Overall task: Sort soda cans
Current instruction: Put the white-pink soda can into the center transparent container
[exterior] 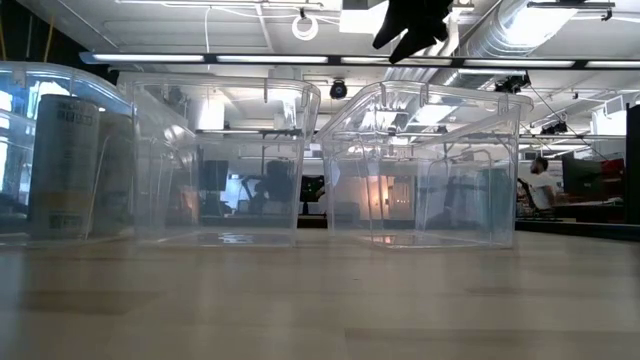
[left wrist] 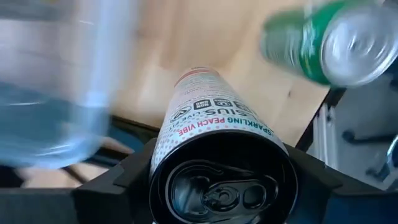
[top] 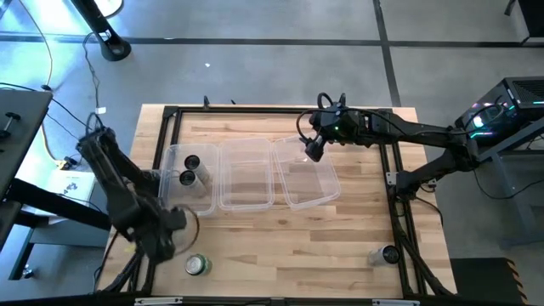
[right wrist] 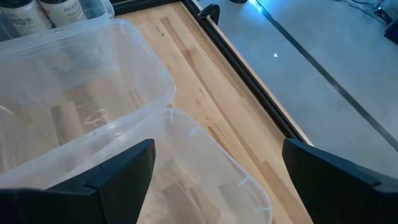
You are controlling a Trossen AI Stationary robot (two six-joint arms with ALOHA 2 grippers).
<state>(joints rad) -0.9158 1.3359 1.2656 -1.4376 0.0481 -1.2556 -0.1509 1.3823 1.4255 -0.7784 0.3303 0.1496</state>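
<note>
My left gripper [top: 174, 223] sits near the table's left near corner, just in front of the left clear tub [top: 206, 202], and is shut on a pale silver-white can [left wrist: 211, 118]. A green can [top: 196, 265] stands on the table close by, also seen in the left wrist view [left wrist: 305, 43]. Two cans [top: 189, 170] stand in the left tub, seen through its wall in the low view [exterior: 65, 165]. Another can [top: 388, 254] stands near the right near corner. My right gripper [top: 313, 151] hangs open above the right tub's [top: 321, 185] far left corner. My left gripper holds the pale can at its top end [left wrist: 186, 146], pinched between the two fingers [left wrist: 124, 180], one on each side of the can's wall. The can points away from the wrist camera, with its black top facing the camera. It hangs in the air and rests on nothing.
Three clear tubs stand side by side across the table's middle; the middle tub [top: 246, 178] and the right tub hold nothing. A dark frame rail [top: 399, 212] runs along the table's edges. Bare wood lies between the tubs and the near edge.
</note>
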